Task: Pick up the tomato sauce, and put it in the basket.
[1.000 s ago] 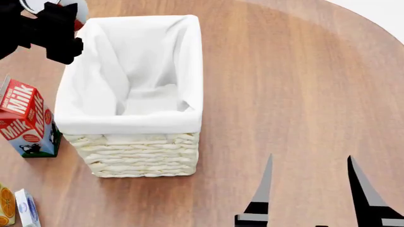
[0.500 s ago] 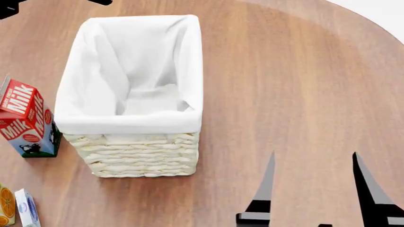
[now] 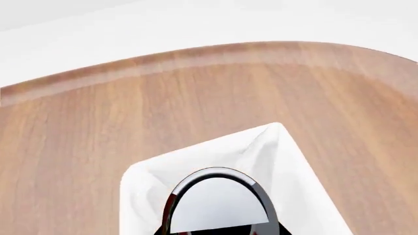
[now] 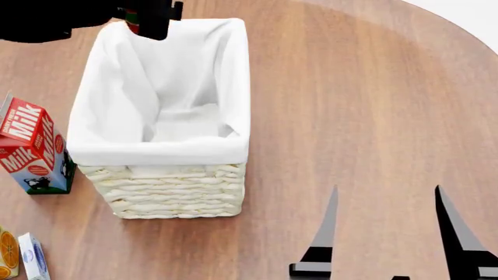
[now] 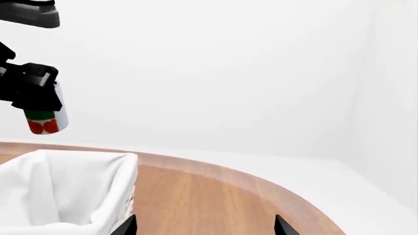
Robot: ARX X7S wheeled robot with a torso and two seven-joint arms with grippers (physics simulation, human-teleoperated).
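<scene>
The tomato sauce (image 5: 46,120), a small can with a red and green label, hangs in the air with my left gripper (image 5: 38,93) shut on it. In the left wrist view its silver top (image 3: 219,205) is over the white lining of the basket (image 3: 290,161). From the head, the left gripper (image 4: 151,18) is above the far left corner of the cream wicker basket (image 4: 155,153), and most of the can is hidden by it. My right gripper (image 4: 389,236) stands open near the table's front right, with nothing between its fingers.
A red milk carton (image 4: 31,146) stands just left of the basket. An orange juice carton (image 4: 7,254) and a small blue-and-white carton (image 4: 32,256) lie at the front left. The round wooden table's edge (image 4: 459,26) curves past at the far right.
The left gripper, holding the can, rose out of the head view's top-left and has come back in further right, now over the basket's far left corner. The right gripper barely shifted.
</scene>
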